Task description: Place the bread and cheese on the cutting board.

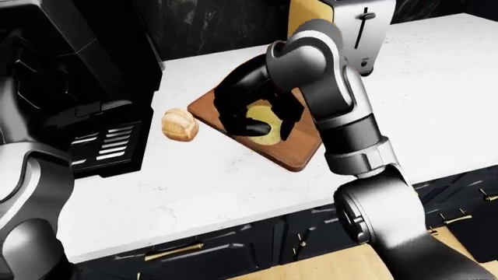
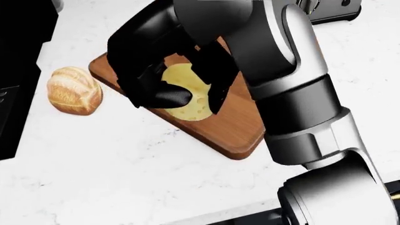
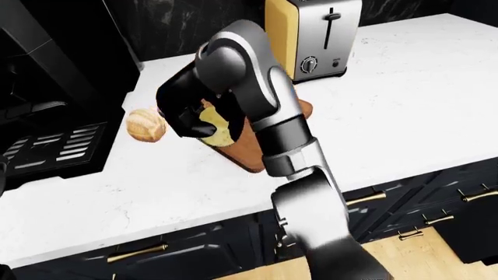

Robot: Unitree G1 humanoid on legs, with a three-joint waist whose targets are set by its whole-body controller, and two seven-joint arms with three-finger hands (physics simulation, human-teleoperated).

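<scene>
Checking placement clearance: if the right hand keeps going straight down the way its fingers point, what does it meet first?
Probably the cutting board: the right hand, shut on the cheese, points down over it. Height above the board is unclear.

**G1 body: visible hardware**

Right arm (image 2: 294, 79): glossy silver-grey shells over black joints. Bulbous rounded housing at the wrist end, dark grey on top with a lighter silver band curving down its side. Below it a black cylindrical collar, then a silver ring, then another large rounded grey segment.

Right hand (image 2: 165, 91): all black, semi-gloss, chunky palm block, thick fingers (image 2: 170, 97) with rounded tips. No markings, screws or cables showing.

Left arm (image 1: 27, 198): same scheme, a dark grey rounded shell edged by a lighter grey curved band, seen at the left edge of the left-eye view. The hand is out of frame.
</scene>
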